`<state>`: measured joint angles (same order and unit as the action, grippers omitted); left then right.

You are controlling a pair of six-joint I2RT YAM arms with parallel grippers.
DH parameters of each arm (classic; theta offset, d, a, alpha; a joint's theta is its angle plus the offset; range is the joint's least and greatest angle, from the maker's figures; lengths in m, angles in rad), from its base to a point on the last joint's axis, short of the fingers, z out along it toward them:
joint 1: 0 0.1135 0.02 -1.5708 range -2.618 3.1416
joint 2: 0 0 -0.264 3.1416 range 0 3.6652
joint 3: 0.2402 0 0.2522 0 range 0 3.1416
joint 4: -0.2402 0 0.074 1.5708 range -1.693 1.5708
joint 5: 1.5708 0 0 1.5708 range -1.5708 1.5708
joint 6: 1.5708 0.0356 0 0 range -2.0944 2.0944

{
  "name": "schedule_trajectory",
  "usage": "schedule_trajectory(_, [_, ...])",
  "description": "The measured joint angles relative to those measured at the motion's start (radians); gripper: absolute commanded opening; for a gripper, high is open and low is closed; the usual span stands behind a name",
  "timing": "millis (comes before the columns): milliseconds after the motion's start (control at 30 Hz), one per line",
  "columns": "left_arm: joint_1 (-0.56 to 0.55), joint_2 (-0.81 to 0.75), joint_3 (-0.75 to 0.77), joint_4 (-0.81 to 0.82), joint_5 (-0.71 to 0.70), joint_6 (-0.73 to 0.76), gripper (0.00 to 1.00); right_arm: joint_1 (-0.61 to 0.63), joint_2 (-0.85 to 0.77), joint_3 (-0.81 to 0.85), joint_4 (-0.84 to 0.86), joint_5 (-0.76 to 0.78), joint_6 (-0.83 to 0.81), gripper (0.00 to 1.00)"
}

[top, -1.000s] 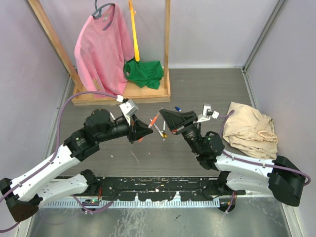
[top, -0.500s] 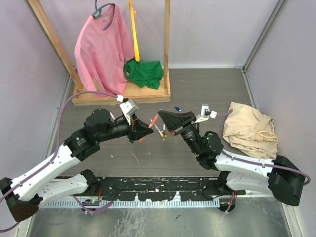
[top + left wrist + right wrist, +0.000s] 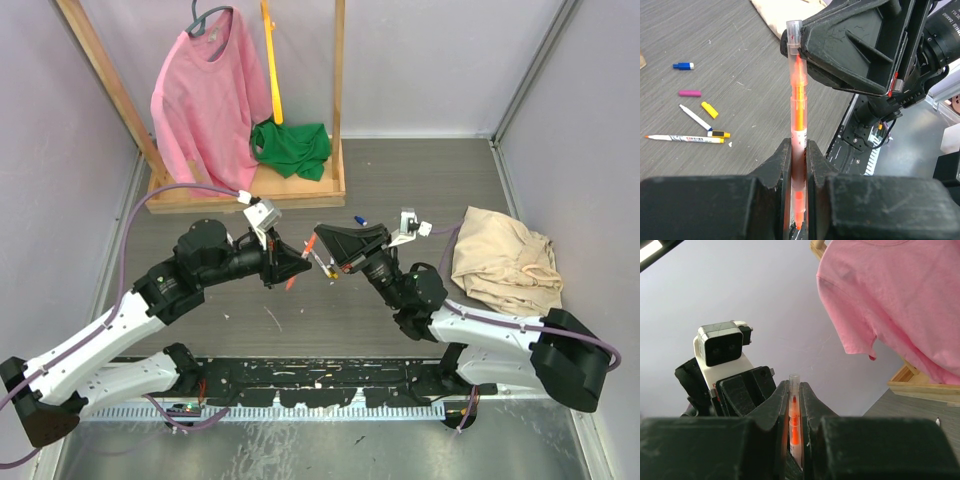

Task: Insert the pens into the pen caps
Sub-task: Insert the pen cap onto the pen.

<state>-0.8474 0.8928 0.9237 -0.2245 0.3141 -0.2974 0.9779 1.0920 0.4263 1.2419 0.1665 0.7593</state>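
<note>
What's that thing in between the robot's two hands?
An orange pen spans the gap: the left gripper clamps its barrel, the right gripper pinches the clear cap around its tip. The left wrist view shows it.

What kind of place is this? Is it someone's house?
Probably a robot test booth, not a house: plain lilac walls box in a grey table, and the left arm and right arm are mounted at its near edge.
</note>
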Motion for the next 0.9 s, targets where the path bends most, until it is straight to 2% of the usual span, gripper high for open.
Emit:
schedule_trajectory(200, [0.0,0.002,0.0,-0.005,-0.011,-0.034,0.0,-0.005,0.028,0.0,0.039,-0.016,0.018,0.1])
schedule_trajectory(367, [0.0,0.0,0.0,-0.004,-0.016,-0.046,0.0,-0.005,0.022,0.0,0.035,-0.025,0.023,0.25])
schedule_trajectory(533, [0.0,-0.007,0.0,0.017,-0.034,-0.054,0.0,0.01,-0.024,-0.001,-0.058,-0.061,0.009,0.41])
schedule_trajectory(800, [0.0,-0.042,0.0,0.015,-0.063,-0.054,0.0,0.014,-0.208,-0.006,-0.249,-0.055,-0.05,0.47])
schedule_trajectory(900, [0.0,-0.056,0.0,0.004,-0.071,-0.053,0.0,0.014,-0.279,0.003,-0.37,-0.026,-0.073,0.48])
